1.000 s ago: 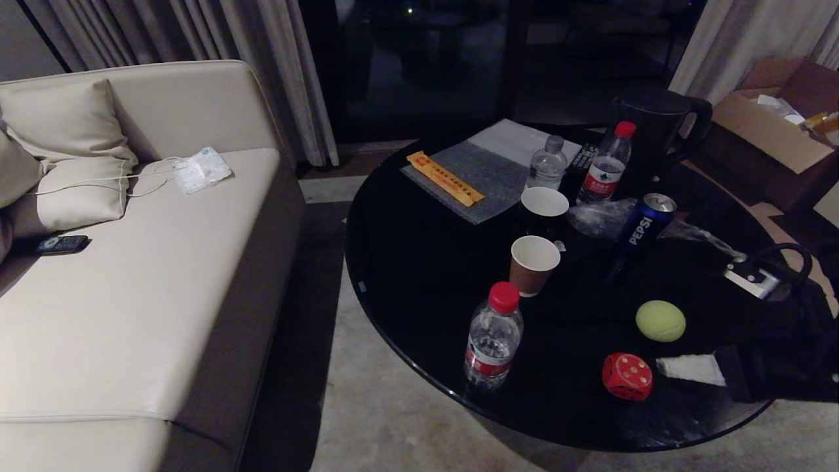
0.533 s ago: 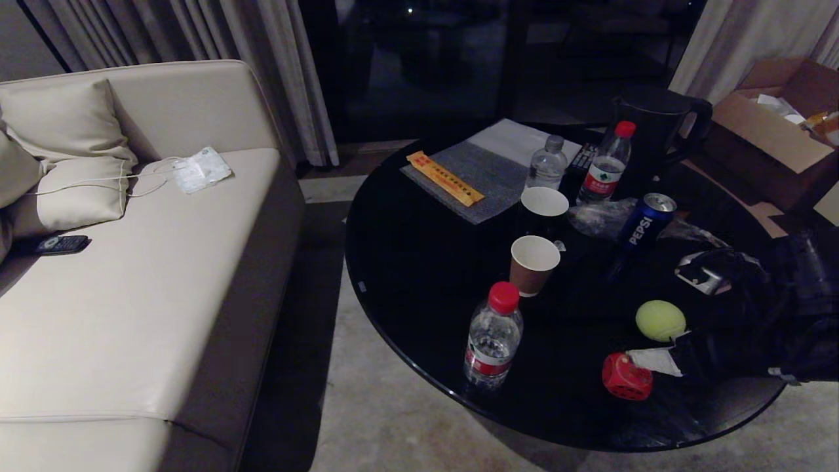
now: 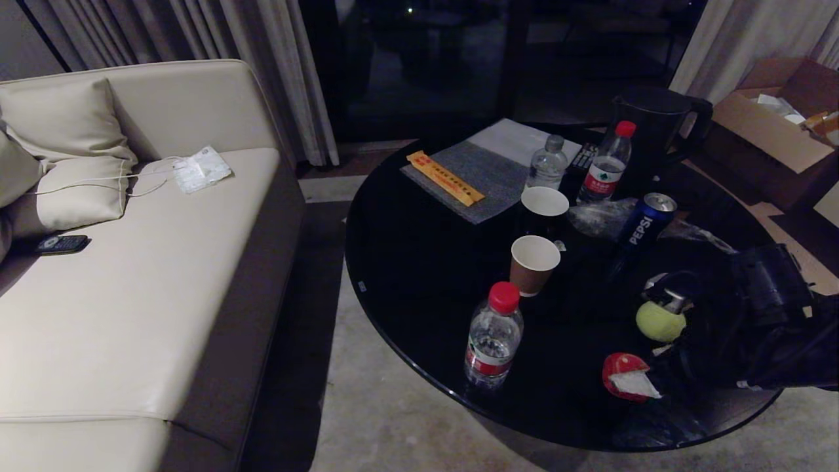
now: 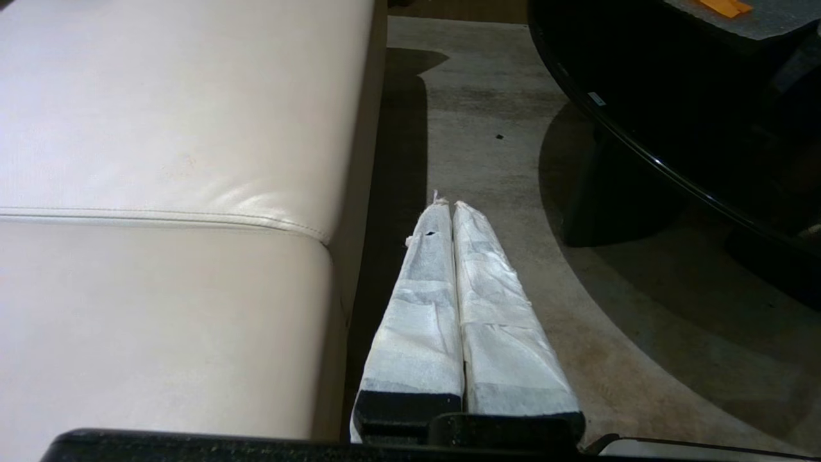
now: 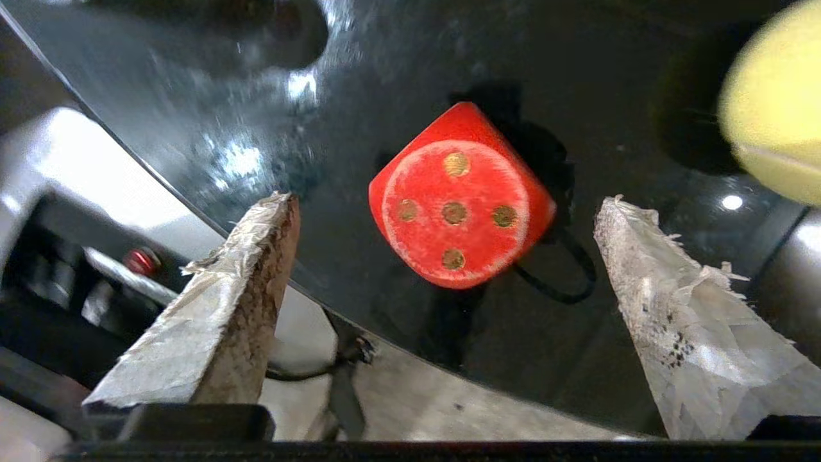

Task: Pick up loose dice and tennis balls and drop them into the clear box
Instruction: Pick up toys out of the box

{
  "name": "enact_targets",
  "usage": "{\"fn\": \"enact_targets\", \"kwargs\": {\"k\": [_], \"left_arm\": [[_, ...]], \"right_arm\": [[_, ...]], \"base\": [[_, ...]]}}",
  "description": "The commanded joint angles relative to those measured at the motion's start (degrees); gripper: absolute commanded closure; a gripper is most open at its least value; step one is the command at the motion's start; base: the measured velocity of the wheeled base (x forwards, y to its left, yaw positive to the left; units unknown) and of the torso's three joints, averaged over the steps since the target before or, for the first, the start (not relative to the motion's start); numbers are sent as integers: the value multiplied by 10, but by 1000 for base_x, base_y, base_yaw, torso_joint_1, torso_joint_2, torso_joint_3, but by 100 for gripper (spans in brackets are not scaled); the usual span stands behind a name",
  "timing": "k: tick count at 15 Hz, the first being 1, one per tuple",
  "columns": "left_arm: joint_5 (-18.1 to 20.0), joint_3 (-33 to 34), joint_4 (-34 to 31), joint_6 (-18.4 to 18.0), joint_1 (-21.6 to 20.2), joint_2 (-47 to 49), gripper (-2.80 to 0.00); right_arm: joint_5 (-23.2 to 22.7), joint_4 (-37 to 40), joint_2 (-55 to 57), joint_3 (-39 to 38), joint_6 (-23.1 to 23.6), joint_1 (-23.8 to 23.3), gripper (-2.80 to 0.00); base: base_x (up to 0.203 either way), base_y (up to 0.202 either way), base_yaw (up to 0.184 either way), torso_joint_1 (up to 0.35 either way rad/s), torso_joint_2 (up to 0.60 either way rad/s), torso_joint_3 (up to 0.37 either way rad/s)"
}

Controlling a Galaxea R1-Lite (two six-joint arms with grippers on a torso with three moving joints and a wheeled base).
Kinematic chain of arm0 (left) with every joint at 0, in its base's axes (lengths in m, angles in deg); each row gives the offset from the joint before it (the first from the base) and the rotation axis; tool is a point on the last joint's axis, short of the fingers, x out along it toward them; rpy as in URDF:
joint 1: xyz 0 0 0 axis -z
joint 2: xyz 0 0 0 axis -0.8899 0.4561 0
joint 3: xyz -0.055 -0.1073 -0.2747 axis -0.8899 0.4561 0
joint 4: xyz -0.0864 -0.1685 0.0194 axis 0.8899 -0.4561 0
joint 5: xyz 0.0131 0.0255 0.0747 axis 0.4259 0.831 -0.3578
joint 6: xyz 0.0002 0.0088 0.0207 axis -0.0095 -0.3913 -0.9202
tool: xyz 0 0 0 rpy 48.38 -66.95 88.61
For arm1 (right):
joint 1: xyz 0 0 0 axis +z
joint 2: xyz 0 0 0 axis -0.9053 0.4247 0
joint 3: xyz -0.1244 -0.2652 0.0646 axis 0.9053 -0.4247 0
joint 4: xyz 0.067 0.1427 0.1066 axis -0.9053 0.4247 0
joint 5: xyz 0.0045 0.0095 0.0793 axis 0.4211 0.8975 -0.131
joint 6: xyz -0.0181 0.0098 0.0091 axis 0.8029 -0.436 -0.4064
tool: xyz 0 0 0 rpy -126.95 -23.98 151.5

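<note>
Your head view half-hides the red die (image 3: 616, 367) behind the right end effector (image 3: 645, 387). Right wrist view shows it clearly: fingers (image 5: 218, 321) spread wide, straddling the die on the black surface (image 5: 192, 96), gripping nothing. Tennis ball (image 3: 659, 321) just beside. Left end effector (image 4: 452, 215) closed, empty, over the floor.

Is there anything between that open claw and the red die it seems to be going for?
Nothing visible. The right gripper hangs over the red die with its fingers spread either side, only bare black table between. The tennis ball lies off to one side, outside the fingers.
</note>
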Motion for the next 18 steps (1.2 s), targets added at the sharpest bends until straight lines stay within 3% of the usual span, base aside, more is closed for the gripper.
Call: {"fn": "enact_targets", "kwargs": {"k": [1, 9, 18], "left_arm": [[-1, 1, 0, 1, 0, 1, 0], [-1, 1, 0, 1, 0, 1, 0], [-1, 1, 0, 1, 0, 1, 0]], "right_arm": [[-1, -1, 23, 0, 17, 0, -280], [-1, -23, 58, 1, 66, -1, -280], [4, -25, 64, 7, 75, -2, -280]], "base": [[0, 0, 0, 0, 0, 0], [0, 0, 0, 0, 0, 0], [0, 0, 0, 0, 0, 0]]}}
